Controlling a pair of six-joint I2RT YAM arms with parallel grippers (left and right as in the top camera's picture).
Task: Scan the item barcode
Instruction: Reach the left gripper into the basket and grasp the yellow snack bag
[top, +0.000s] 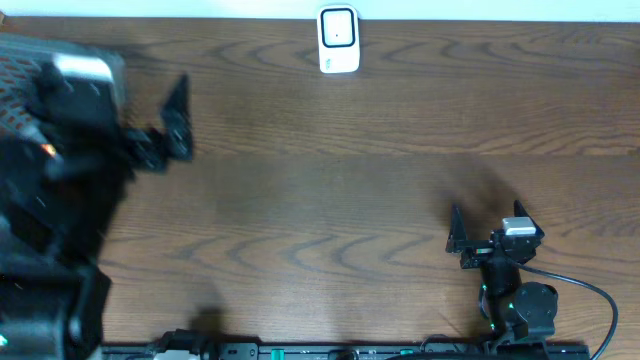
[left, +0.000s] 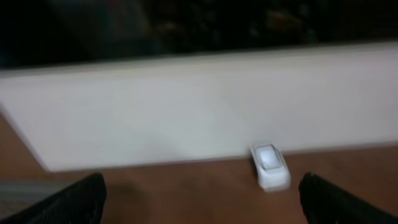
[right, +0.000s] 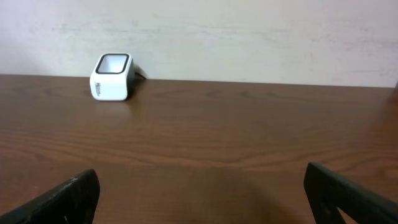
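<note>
Scanner (top: 338, 40): small white plastic unit, upright at the far edge of the surface (top: 330, 200), centre. Probably light, rigid and smooth; take it across the side walls, sparing the window. Barcoded item: none discernible. Left gripper (top: 183, 115), right gripper (top: 487, 215): fingers spread, empty.

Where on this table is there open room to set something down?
The middle of the table is bare wood, bordered by the white scanner at the far edge, the left end effector and the right end effector. The far right corner is bare too. The left arm crowds the left side.
</note>
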